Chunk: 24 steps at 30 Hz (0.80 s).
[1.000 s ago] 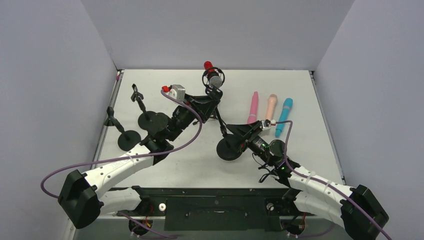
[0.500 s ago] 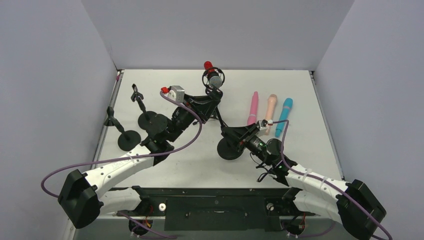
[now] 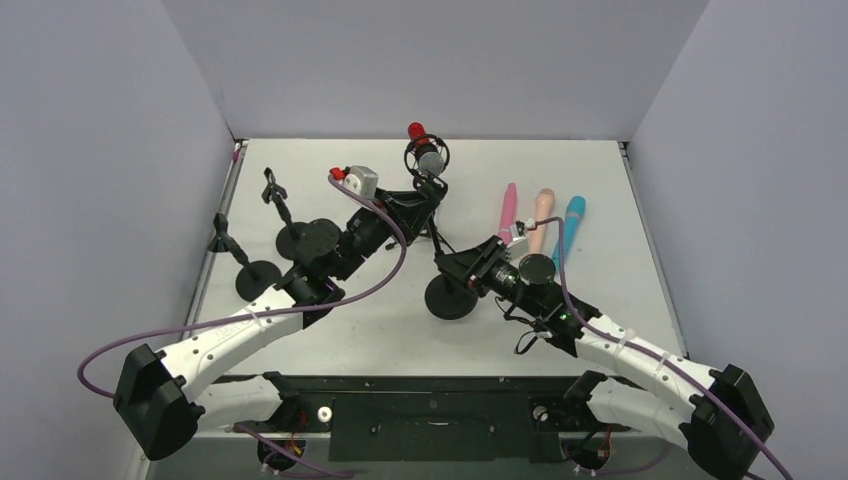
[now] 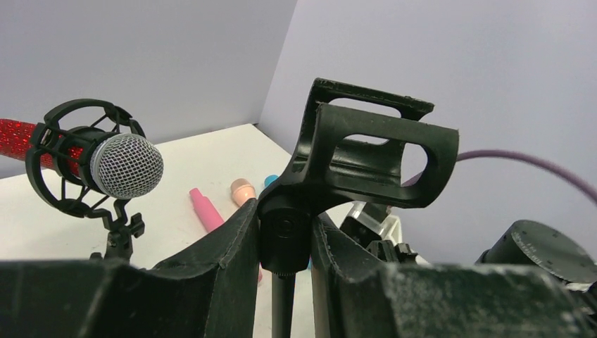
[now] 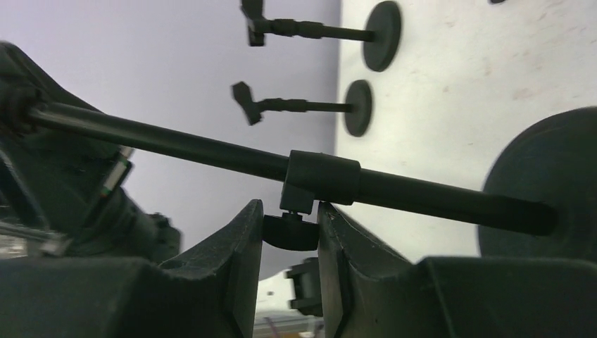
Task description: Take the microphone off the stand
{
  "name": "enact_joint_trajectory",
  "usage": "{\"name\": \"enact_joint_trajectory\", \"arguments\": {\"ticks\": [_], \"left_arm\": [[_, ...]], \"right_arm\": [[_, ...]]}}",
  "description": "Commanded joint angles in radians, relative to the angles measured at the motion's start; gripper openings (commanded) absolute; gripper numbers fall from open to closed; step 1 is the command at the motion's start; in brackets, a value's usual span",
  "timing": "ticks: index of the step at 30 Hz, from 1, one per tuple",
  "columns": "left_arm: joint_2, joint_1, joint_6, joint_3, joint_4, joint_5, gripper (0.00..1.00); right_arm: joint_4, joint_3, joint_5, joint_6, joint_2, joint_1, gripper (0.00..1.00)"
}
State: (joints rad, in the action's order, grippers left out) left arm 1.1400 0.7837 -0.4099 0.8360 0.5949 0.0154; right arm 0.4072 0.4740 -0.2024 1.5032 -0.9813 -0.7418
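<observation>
While the left gripper (image 4: 284,243) has its 2 fingers (image 4: 225,246) clamped on the neck just under an empty black clip (image 4: 366,151), the right gripper (image 5: 290,232) has its fingers (image 5: 236,260) pinched together on the small knob (image 5: 288,236) of a collar (image 5: 324,177) on the pole (image 5: 176,144). Clip, pole and round base (image 3: 450,297) make 1 stand, held by both arms mid-table, the left gripper at its top and the right gripper lower down near the base.

Beyond the left gripper, apart from the clip, the microphone (image 4: 127,165) sits in a black shock mount (image 4: 53,158) on its own short stem. Its silver grille faces the wrist camera and its red glitter body pokes out behind the ring. From the top view it stands near the far edge of the table (image 3: 330,330).

To the right of it, 3 loose mics lie side by side on the table: pink (image 3: 507,215), peach (image 3: 541,215) and blue (image 3: 570,225). On the left side, 2 small black stands (image 3: 258,278) (image 3: 300,235) stand near each other, both with bare clips
</observation>
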Motion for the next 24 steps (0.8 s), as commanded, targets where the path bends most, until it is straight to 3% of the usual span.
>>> {"name": "enact_joint_trajectory", "arguments": {"ticks": [1,4,9,16,22,24], "left_arm": [[-0.041,0.005,0.01,0.113,-0.087,0.021,0.0],[-0.037,0.004,0.019,0.126,-0.144,0.026,0.0],[-0.027,0.003,0.028,0.152,-0.221,0.035,0.0],[-0.026,0.004,0.044,0.154,-0.274,0.018,0.0],[-0.019,0.003,0.046,0.148,-0.288,0.016,0.0],[-0.019,0.002,0.048,0.143,-0.289,0.015,0.0]], "right_arm": [[-0.334,0.211,0.078,-0.393,0.016,-0.041,0.0],[-0.526,0.335,0.177,-0.614,-0.015,-0.117,0.0],[-0.66,0.433,0.437,-0.861,-0.093,-0.261,0.0],[-0.682,0.487,0.815,-1.141,-0.191,-0.444,0.0],[-0.582,0.457,0.968,-1.3,-0.22,-0.544,0.0],[-0.558,0.438,0.952,-1.314,-0.201,-0.543,0.14]]}}
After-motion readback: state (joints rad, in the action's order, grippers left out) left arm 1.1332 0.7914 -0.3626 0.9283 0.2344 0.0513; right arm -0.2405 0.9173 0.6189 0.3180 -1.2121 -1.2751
